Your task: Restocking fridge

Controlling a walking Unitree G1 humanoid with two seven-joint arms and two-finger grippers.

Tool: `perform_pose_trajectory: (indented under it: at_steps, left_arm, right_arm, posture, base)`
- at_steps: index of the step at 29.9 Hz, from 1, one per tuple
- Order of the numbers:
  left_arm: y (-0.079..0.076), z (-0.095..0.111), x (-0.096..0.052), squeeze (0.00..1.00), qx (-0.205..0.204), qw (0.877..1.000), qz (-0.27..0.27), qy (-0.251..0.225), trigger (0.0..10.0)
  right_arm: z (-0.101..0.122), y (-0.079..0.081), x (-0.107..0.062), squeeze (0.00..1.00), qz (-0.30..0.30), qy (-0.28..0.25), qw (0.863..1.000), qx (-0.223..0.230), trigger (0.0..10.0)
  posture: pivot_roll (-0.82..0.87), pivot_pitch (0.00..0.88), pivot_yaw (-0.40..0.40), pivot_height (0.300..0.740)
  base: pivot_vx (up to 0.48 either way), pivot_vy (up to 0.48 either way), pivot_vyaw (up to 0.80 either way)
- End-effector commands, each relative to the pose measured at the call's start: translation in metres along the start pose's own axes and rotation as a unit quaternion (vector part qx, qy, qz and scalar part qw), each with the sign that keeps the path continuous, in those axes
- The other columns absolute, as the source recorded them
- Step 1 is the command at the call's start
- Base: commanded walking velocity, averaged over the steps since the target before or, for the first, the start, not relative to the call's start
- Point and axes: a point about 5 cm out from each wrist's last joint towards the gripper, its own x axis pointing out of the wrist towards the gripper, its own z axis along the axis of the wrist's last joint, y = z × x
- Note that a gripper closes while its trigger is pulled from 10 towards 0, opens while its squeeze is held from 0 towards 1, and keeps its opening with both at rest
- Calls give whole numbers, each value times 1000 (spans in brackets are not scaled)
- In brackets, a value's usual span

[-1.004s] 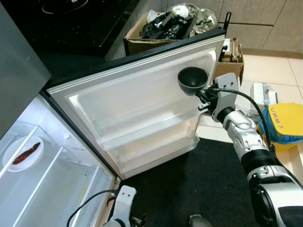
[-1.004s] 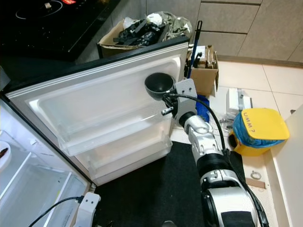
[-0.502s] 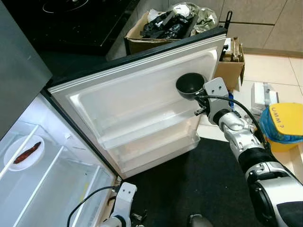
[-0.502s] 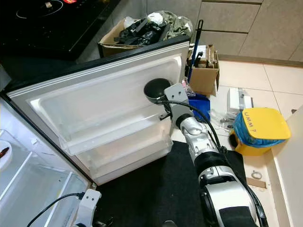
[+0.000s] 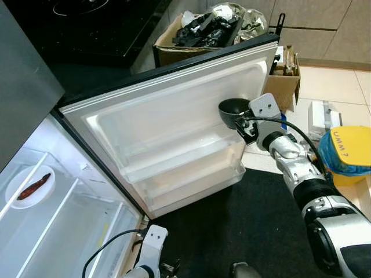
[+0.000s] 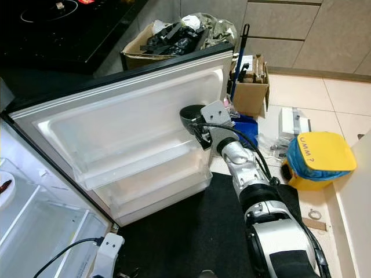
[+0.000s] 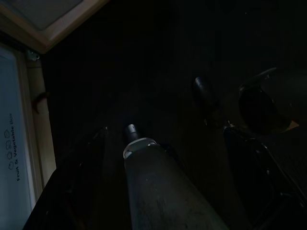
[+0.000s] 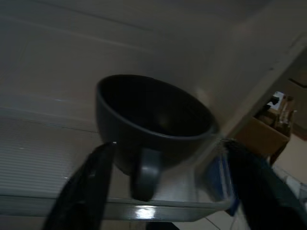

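Observation:
The fridge door (image 5: 168,116) stands wide open, its white inner side with two clear shelves (image 5: 191,155) facing me. My right gripper (image 5: 242,120) is open around the handle of a black cup (image 5: 233,109), which stands upright on the right end of the upper shelf. In the right wrist view the cup (image 8: 153,115) sits between the two fingers (image 8: 98,177), its handle towards the camera. My left arm (image 5: 152,246) hangs low by the open fridge body; its wrist view is very dark.
A white plate (image 5: 20,200) with a red piece of food lies on a fridge shelf at the left. Behind the door stand a cardboard box of rubbish (image 5: 203,29) and a smaller box (image 5: 285,75). A yellow-lidded bin (image 5: 351,153) sits at the right, a black mat (image 5: 232,226) below.
My right gripper has brought the cup down and closer to the door. The cup has turned from tilted, mouth towards me, to upright.

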Motion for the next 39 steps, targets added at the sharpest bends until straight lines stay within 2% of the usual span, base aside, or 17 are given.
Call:
perform_pose_trajectory:
  at_steps: [1, 2, 3, 5, 9, 11, 12, 14, 16, 18, 19, 20, 22, 25, 30, 36, 39]
  left_arm:
    - [6, -10, -6, 0, 3, 1000, 5, 16, 10000]
    - [6, -10, -6, 0, 4, 1000, 5, 17, 10000]
    - [6, -10, -6, 0, 4, 1000, 5, 17, 10000]
    - [6, -10, -6, 0, 5, 1000, 4, 18, 10000]
    - [6, -10, -5, 0, 7, 1000, 2, 20, 10000]
    - [5, -9, -5, 0, 10, 1000, 1, 22, 10000]
    - [5, -9, -5, 0, 10, 1000, 1, 22, 10000]
    - [5, -7, -4, 0, 13, 1000, -1, 22, 10000]
    - [5, -6, -3, 0, 14, 1000, -1, 22, 10000]
    - [5, -6, -3, 0, 14, 1000, -2, 22, 10000]
    - [5, -5, -3, 0, 15, 1000, -2, 22, 10000]
    - [4, -4, -2, 0, 16, 1000, -3, 21, 10000]
    - [4, -4, -2, 0, 17, 1000, -4, 21, 10000]
    - [3, -4, -2, 0, 18, 1000, -5, 21, 10000]
    - [0, -5, -1, 0, 16, 1000, -8, 22, 10000]
    - [-5, -13, -2, 0, 6, 1000, -9, 24, 10000]
    - [-6, -16, -3, 0, 3, 1000, -8, 26, 10000]
  right_arm:
    - [3, -2, 0, 561, 4, -9, 1000, 6, 10000]
    - [5, -5, -1, 306, 8, -18, 1000, 10, 10000]
    - [5, -5, -1, 306, 8, -18, 1000, 10, 10000]
    - [10, -11, -4, 0, 21, -38, 999, 19, 10000]
    - [20, -16, -11, 0, 74, -83, 993, 47, 10000]
    - [32, -22, -19, 0, 109, -130, 982, 85, 10000]
    - [32, -22, -19, 0, 109, -130, 982, 85, 10000]
    - [44, -28, -29, 0, 150, -173, 967, 112, 10000]
    - [45, -28, -31, 0, 160, -177, 965, 113, 10000]
    - [45, -28, -32, 0, 168, -173, 964, 109, 10000]
    - [39, -24, -31, 0, 180, -147, 970, 77, 10000]
    - [26, -21, -28, 0, 191, -93, 977, 21, 10000]
    - [22, -20, -27, 0, 191, -71, 979, 1, 10000]
    - [32, -23, -19, 0, 182, -59, 981, 11, 10000]
    - [32, -22, -14, 0, 193, -30, 981, -14, 10000]
    - [33, -27, -4, 0, 164, 0, 986, -36, 10000]
    - [35, -25, -1, 0, 176, 7, 983, -57, 10000]
  posture:
    - [-103, 224, 62, 740]
    - [-104, 223, 63, 740]
    - [-104, 223, 63, 740]
    - [-110, 220, 66, 740]
    - [-116, 217, 70, 740]
    - [-126, 212, 75, 740]
    - [-126, 212, 75, 740]
    - [-132, 206, 78, 740]
    - [-132, 206, 78, 740]
    - [-134, 205, 78, 740]
    - [-138, 203, 77, 740]
    - [-139, 202, 74, 740]
    - [-139, 202, 74, 740]
    - [-145, 204, 67, 740]
    - [-144, 211, 45, 740]
    - [-132, 219, 25, 740]
    - [-130, 224, 20, 740]
  base:
    - [0, 0, 0]
    - [0, 0, 0]
    - [0, 0, 0]
    - [0, 0, 0]
    - [0, 0, 0]
    - [0, 0, 0]
    - [0, 0, 0]
    - [0, 0, 0]
    - [0, 0, 0]
    - [0, 0, 0]
    - [0, 0, 0]
    - [0, 0, 0]
    - [0, 0, 0]
    - [0, 0, 0]
    - [0, 0, 0]
    - [0, 0, 0]
    - [0, 0, 0]
